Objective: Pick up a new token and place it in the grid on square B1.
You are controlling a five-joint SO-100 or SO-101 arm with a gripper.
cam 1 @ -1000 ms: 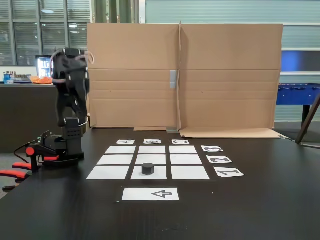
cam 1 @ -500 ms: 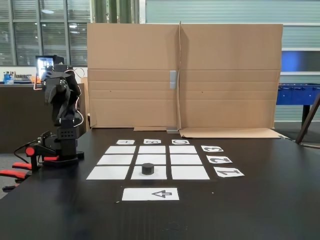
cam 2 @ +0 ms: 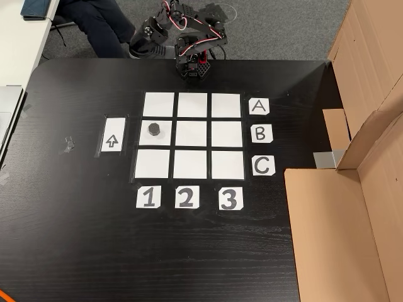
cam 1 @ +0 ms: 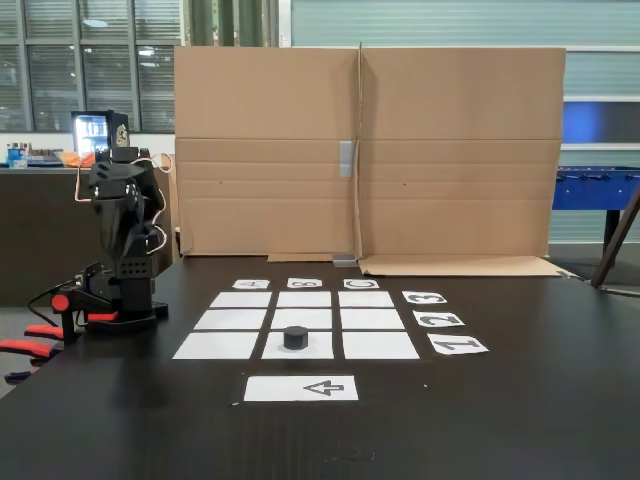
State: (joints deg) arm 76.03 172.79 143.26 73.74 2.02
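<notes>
While arm (cam 1: pixel 125 225) sits folded | fingers' spread unreadable | token (cam 2: pixel 154 129) rests on square B1 (cam 2: pixel 157 133)

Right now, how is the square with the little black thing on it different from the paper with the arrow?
Square B1 belongs to the nine-cell grid; the arrow strip lies alone outside it. Square B1 carries the black token; the arrow strip carries nothing. Square B1 is plain; the arrow strip has a printed arrow. Both are white paper lying flat on the dark table.
</notes>
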